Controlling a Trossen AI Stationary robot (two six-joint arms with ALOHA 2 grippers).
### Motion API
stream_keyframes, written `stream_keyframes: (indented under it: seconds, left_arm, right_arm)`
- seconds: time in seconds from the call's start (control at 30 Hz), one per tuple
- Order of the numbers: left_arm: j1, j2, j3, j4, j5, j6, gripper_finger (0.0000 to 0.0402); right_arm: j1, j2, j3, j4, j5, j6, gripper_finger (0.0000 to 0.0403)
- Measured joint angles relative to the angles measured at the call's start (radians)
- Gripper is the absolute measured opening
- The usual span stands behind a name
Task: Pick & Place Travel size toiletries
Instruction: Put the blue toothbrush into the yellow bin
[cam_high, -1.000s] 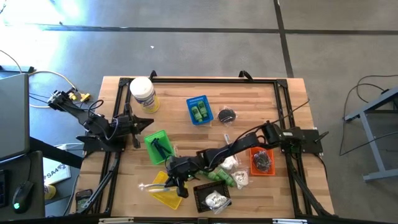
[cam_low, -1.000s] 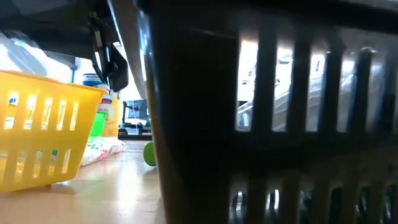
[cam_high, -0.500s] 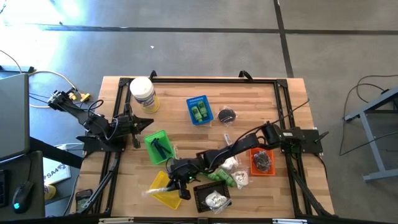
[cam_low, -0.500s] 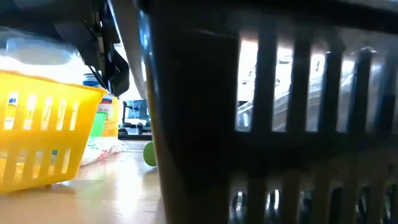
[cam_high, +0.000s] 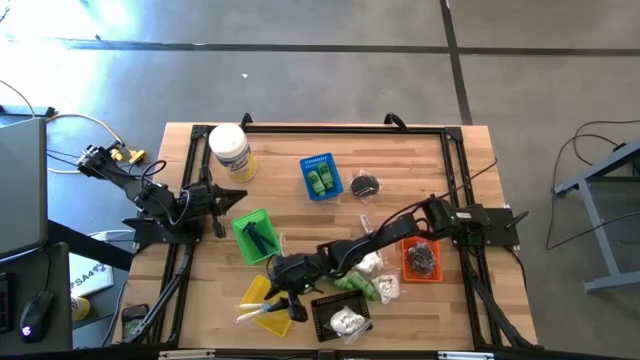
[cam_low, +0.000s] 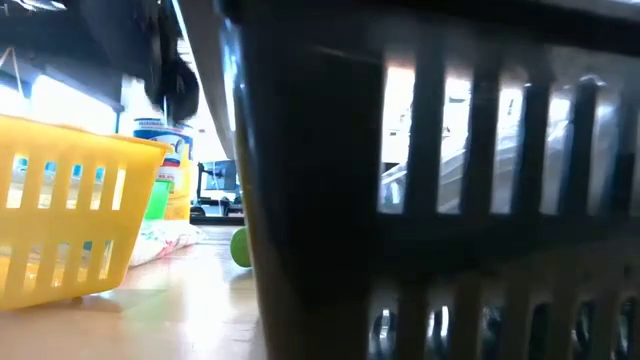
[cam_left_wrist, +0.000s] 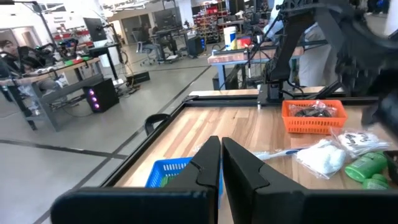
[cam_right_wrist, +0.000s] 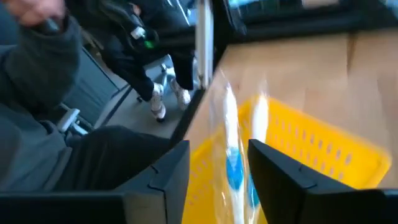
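Observation:
My right gripper (cam_high: 282, 298) hangs open just over the yellow basket (cam_high: 266, 305) at the table's near edge. A thin pale stick in clear wrap (cam_right_wrist: 232, 167) lies in that basket below the fingers, its end reaching over the basket's rim (cam_high: 246, 316). Green bottles (cam_high: 358, 285) and white packets (cam_high: 371, 263) lie loose on the table by the right arm. A small black piece (cam_high: 365, 184) lies farther back. My left gripper (cam_high: 236, 197) waits shut at the table's left edge, held level.
A black basket (cam_high: 340, 318) holding white packets stands right of the yellow one and fills the low view (cam_low: 440, 200). An orange basket (cam_high: 422, 258), a green basket (cam_high: 254, 236), a blue basket (cam_high: 319, 176) and a big white jar (cam_high: 230, 152) stand around.
My right gripper has opened over the yellow basket and let go of the wrapped pale stick. The stick, held out past the basket's left side a second ago, has dropped and now lies in the basket.

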Motion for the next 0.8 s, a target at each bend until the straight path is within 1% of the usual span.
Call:
stream_keyframes:
  seconds: [0.1,0.2,0.27,0.3,0.4,0.5,0.6,0.8]
  left_arm:
    - [0.000,0.000,0.000,-0.002,-0.007,0.015,0.0012]
    - [0.000,0.000,0.000,-0.003,-0.008,0.041,0.0012]
    - [0.000,0.000,0.001,-0.004,-0.008,0.044,0.0012]
    - [0.000,0.001,0.001,-0.010,-0.007,0.045,0.0012]
    - [0.000,0.001,0.001,-0.031,0.005,0.043,0.0012]
    - [-0.001,0.001,0.001,-0.040,0.009,0.040,0.0012]
    - [-0.001,0.001,0.001,-0.047,0.010,0.028,0.0012]
    - [-0.001,0.001,0.001,-0.051,0.013,-0.012,0.0012]
  right_arm:
    - [-0.016,-0.097,-0.001,-0.048,-0.007,-0.099,0.0118]
    - [-0.036,-0.247,-0.026,-0.102,0.039,-0.207,0.0063]
    - [-0.051,-0.354,-0.071,-0.097,0.085,-0.258,0.0023]
    - [-0.060,-0.409,-0.102,-0.104,0.097,-0.280,0.0013]
    - [-0.079,-0.566,-0.201,-0.098,0.122,-0.318,0.0006]
    - [-0.079,-0.723,-0.335,-0.070,0.145,-0.352,0.0003]
    - [-0.065,-0.868,-0.500,-0.019,0.163,-0.369,0.0002]
    - [-0.048,-1.159,-0.838,0.164,0.202,-0.372,0.0002]
